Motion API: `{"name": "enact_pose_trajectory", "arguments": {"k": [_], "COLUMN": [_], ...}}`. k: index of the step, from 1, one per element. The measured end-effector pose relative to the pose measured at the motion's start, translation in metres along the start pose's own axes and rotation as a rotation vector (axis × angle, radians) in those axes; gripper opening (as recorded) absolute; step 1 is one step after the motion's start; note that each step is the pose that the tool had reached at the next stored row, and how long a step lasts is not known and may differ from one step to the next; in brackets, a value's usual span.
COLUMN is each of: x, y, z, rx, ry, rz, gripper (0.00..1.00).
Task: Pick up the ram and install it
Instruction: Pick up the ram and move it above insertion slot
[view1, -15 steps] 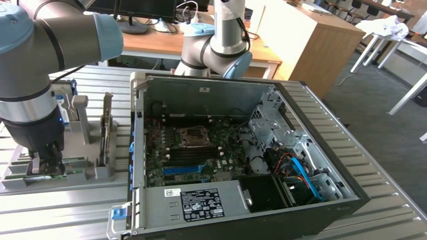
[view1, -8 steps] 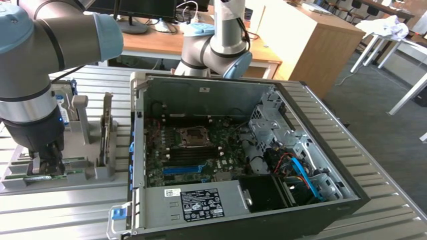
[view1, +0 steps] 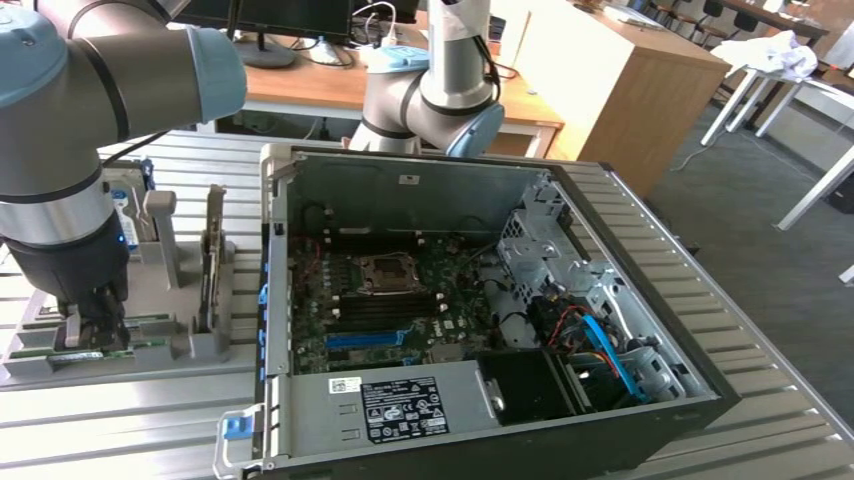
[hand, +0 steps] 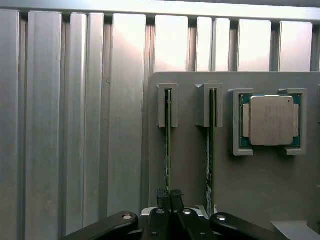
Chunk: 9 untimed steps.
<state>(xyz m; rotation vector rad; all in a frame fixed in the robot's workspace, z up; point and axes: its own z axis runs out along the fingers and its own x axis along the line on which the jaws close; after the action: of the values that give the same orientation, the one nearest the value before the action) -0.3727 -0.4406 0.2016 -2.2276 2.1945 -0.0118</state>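
The ram (hand: 168, 145) is a thin green stick standing on edge in a slot of the grey holder (hand: 190, 165). My gripper (hand: 169, 196) is shut on its middle, with the dark fingertips (hand: 162, 196) pinching the edge from both sides. In the exterior view, the gripper (view1: 91, 338) reaches down onto the holder (view1: 187, 350) at the left, where the green ram (view1: 127, 351) lies low between the fingers. A second green stick (hand: 210, 145) sits in the neighbouring slot, untouched.
A square silver processor chip (hand: 271, 120) rests in a holder pocket beside the sticks. An upright expansion card (view1: 211, 262) stands on the holder. The open computer case (view1: 641, 300) with its motherboard (view1: 394, 310) sits to the exterior view's right, on a ribbed metal table (view1: 134, 420).
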Motion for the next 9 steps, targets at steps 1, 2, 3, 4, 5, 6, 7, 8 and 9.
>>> {"name": "enact_pose_trajectory", "arguments": {"k": [1,2,3,4,5,6,7,8,9], "x": [0.0000,0.0000,0.0000,0.0000,0.0000,0.0000,0.0000,0.0000,0.0000], "y": [0.0000,0.0000,0.0000,0.0000,0.0000,0.0000,0.0000,0.0000,0.0000], "z": [-0.0001,-0.0004,-0.0008,-0.0013,-0.0020,-0.0027,-0.0034,-0.0043,-0.0053], "rx": [0.0001,0.0001,0.0000,-0.0002,-0.0002,-0.0001,0.0000,-0.0001,-0.0001], "ry": [-0.0001,-0.0001,0.0000,0.0001,0.0001,0.0000,0.0000,0.0001,0.0001], "rz": [0.000,0.000,0.000,0.000,0.000,0.000,0.000,0.000,0.000], "gripper": [0.12,0.12,0.12,0.12,0.12,0.12,0.12,0.12,0.12]}}
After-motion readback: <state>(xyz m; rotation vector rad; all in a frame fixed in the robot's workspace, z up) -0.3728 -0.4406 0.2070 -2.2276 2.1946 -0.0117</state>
